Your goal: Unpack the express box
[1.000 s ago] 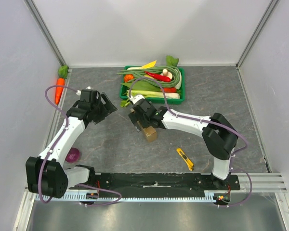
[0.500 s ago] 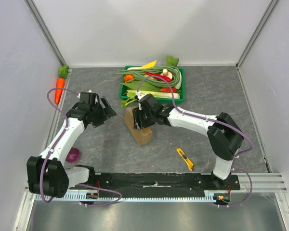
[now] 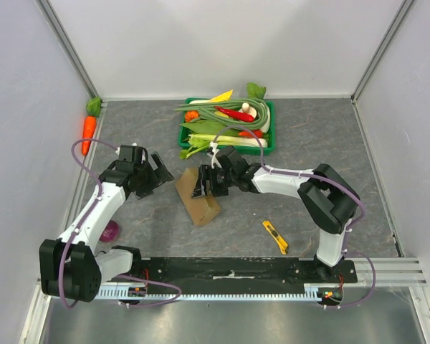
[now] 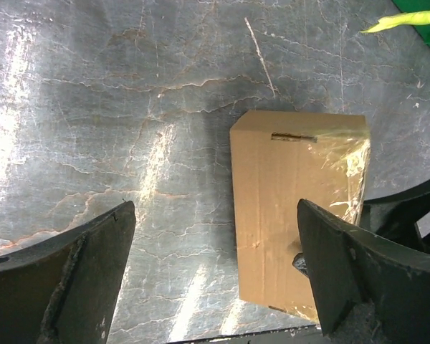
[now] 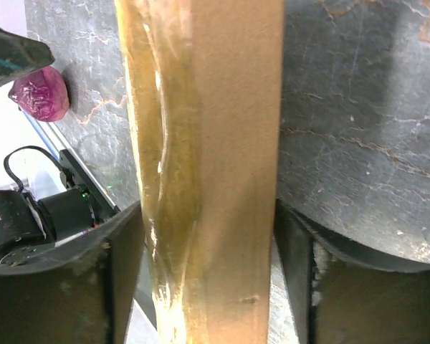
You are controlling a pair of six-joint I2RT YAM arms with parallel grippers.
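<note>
Small brown cardboard express box (image 3: pixel 197 195) is down at the grey stone-look table (image 3: pixel 330 143), between our two pincers. We cannot tell whether it rests there or is slightly lifted.

Right gripper (image 3: pixel 208 185): clamped on the box's two long sides. In the wrist view, cardboard fills the gap and both fingers touch it.

Left gripper (image 3: pixel 156 175): fingers wide apart, holding nothing. The box is just ahead of it, nearer its right finger, with no contact that we can see.

Clear tape wraps one box edge, flaps look shut, nothing is out. We judge the unpacking barely begun: box secured, seal uncut, contents inside.

Yellow utility knife (image 3: pixel 275 236) lies on the table to the right of the right pincer, toward the bases, with neither arm touching it. Green plastic tray of vegetables (image 3: pixel 271 132) sits just beyond the right pincer, apart from the box.
</note>
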